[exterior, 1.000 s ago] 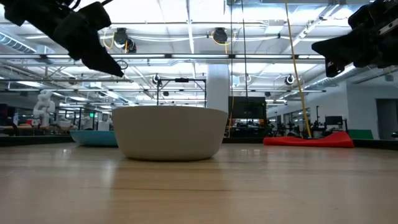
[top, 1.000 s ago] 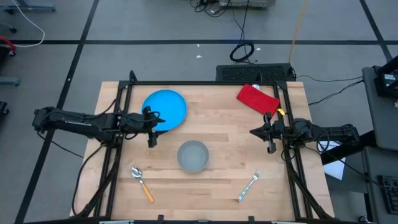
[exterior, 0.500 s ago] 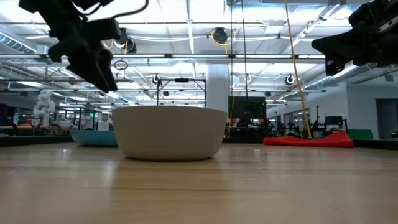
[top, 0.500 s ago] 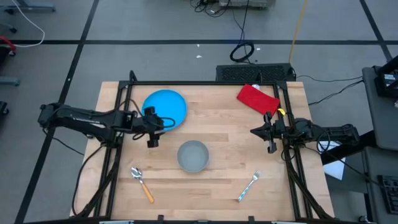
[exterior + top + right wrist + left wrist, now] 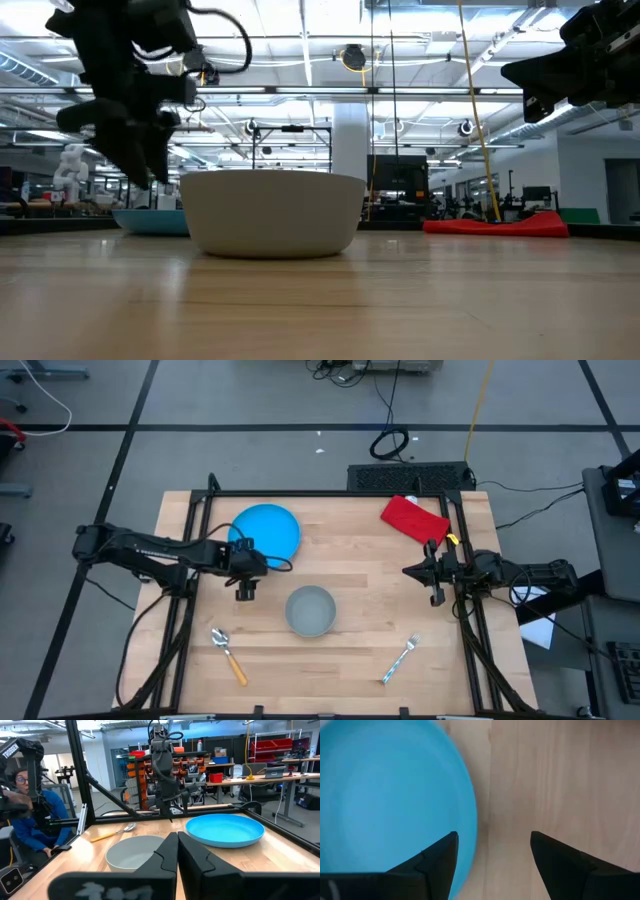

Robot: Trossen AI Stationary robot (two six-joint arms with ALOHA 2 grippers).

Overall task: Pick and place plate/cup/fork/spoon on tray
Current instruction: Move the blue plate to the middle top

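one plate at table's far left, one cup mid-table, one spoon near left, one fork near right. left gripper above plate's near edge, jaws spread, empty. right gripper at right edge, jaws pressed together.

The high view looks straight down on my whole table from well above. The low view sits at table-top height, facing level across the wood into the room, close to the cup. My left wrist view points straight down, very near the plate. My right wrist view faces across the table toward my left arm. All four views share the plate; three share the cup.
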